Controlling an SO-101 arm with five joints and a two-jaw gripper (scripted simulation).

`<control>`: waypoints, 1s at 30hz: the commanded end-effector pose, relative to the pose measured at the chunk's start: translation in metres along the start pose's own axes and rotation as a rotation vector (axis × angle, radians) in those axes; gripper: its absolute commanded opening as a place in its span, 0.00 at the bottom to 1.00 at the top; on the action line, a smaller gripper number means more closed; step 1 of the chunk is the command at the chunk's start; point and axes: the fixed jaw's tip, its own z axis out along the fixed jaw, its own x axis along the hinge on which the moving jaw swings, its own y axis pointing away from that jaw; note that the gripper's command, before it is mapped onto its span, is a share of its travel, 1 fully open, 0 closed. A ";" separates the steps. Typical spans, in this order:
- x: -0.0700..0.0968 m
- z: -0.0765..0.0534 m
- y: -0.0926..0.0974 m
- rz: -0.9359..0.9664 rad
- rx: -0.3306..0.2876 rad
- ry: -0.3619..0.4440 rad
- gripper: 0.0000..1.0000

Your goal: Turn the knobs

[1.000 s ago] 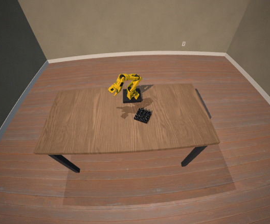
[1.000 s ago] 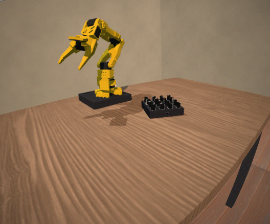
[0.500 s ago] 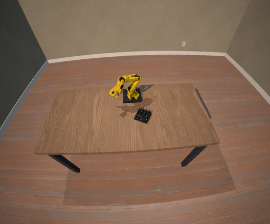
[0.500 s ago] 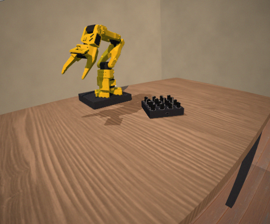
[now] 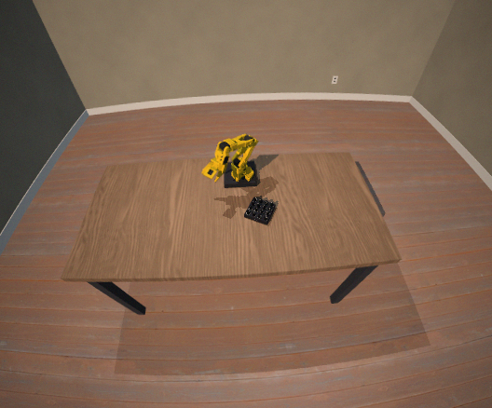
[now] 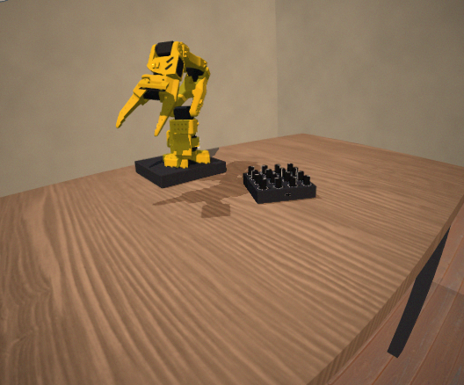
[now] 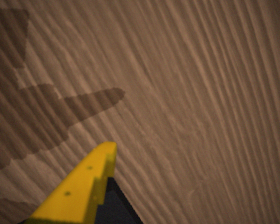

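Your yellow arm [image 6: 182, 92] stood folded on its black base plate [image 6: 148, 170], with the gripper [image 6: 137, 124] hanging in the air at about 9 o'clock from the base, fingers partly parted and grasping nothing. The knob box [image 6: 279, 184] sat on the wooden table [image 6: 195, 286] at roughly 4 o'clock from the base, near it and well apart from the gripper. Your wrist view showed mostly table grain and one yellow finger [image 7: 83, 182].
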 end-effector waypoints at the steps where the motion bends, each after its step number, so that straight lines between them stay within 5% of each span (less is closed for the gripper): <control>1: -0.005 0.001 0.020 -0.065 -0.052 -0.018 0.40; 11: -0.012 -0.010 0.086 -0.310 -0.218 -0.073 0.40; 14: -0.011 -0.012 0.092 -0.336 -0.236 -0.078 0.40; 23: 0.006 -0.030 0.146 -0.557 -0.386 -0.106 0.40; 30: 0.019 -0.040 0.166 -0.648 -0.447 -0.113 0.40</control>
